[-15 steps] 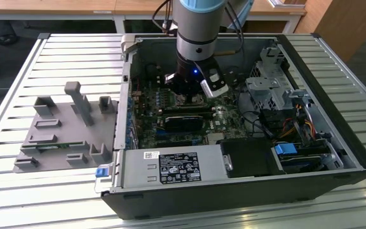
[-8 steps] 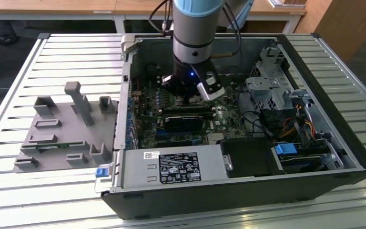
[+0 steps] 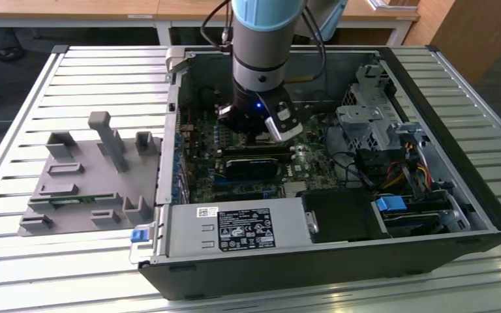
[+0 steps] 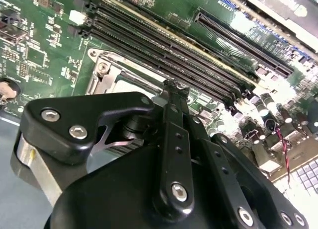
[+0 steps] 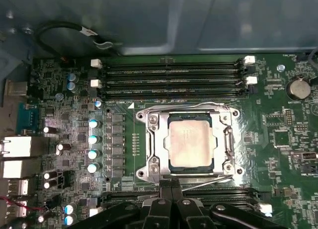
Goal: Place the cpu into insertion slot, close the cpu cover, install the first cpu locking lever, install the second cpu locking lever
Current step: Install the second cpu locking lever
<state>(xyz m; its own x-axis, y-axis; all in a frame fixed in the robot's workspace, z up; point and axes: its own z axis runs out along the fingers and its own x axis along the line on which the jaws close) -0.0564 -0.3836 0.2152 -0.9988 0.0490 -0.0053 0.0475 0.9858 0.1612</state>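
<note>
The cpu [image 5: 189, 142], a dull silver square chip, lies flat in the insertion slot [image 5: 230, 145] on the green motherboard. The cpu cover [image 5: 155, 139], a silver metal frame, lies down around the chip, which shows through its window. A thin wire lever [image 5: 211, 180] runs along the socket edge nearest my gripper. My gripper [image 5: 171, 188] has its black fingers pressed together at that edge, with nothing seen between them. In the second wrist view the fingertips [image 4: 174, 87] meet beside the socket's corner [image 4: 107, 72]. In the exterior view the gripper [image 3: 263, 134] reaches down inside the open computer case.
Long black memory slots [image 5: 171, 77] run beside the socket on both sides. Blue-topped capacitors [image 5: 93, 139] and a round battery [image 5: 298, 87] flank it. The case holds a power supply [image 3: 233, 228] and a drive cage [image 3: 368, 124]. A grey fixture plate [image 3: 94, 176] lies on the slatted table.
</note>
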